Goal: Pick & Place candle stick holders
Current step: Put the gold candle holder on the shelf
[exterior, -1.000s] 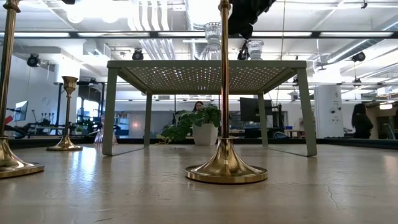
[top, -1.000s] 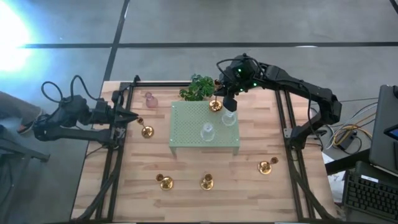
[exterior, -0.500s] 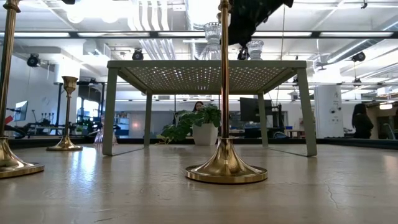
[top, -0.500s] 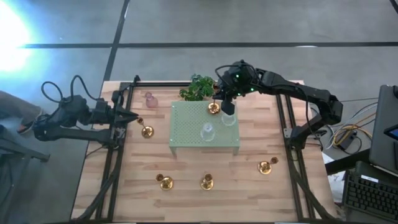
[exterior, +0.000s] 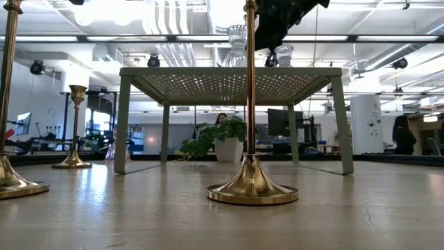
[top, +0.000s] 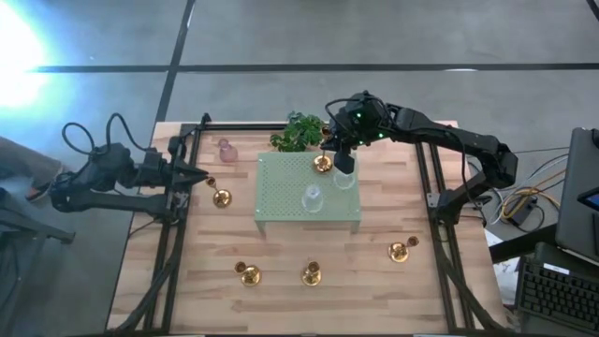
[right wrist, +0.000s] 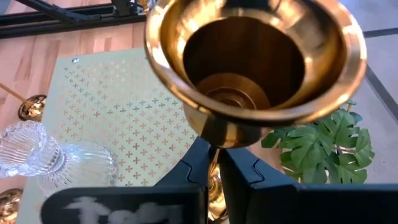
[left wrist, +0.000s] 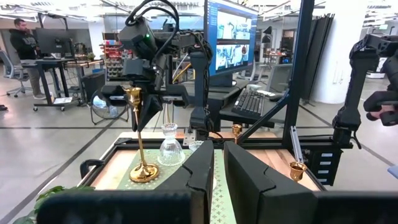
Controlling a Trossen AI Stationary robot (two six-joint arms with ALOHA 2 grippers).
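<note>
A gold candle stick holder (top: 323,164) stands upright at the far right corner of the pale green stand (top: 281,201), with my right gripper (top: 339,154) shut on it. Its cup (right wrist: 255,62) fills the right wrist view. Two clear glass holders (top: 312,198) (top: 344,180) stand on the stand's top. A pink glass one (top: 225,150) stands at the far left of the table. More gold holders (top: 222,198) (top: 247,273) (top: 312,274) (top: 400,251) stand on the wood. My left gripper (top: 201,178) waits slightly open at the left edge. My right gripper pinches the holder's thin stem (right wrist: 213,154) between its two fingers, just under the cup. The fingers slant down from the table's far right side and lie across the stem. The holder is upright, and its round base (left wrist: 144,174) looks set on the stand's top.
A leafy plant (top: 298,133) sits just beyond the stand's far edge, close to the right gripper. Black frame rails (top: 173,253) run along the table's left and right sides. In the low view a tall gold holder (exterior: 251,187) stands in front of the stand.
My right gripper has sunk a little toward the stand's top with the gold holder, which stays upright. Over the last half second it has kept still.
</note>
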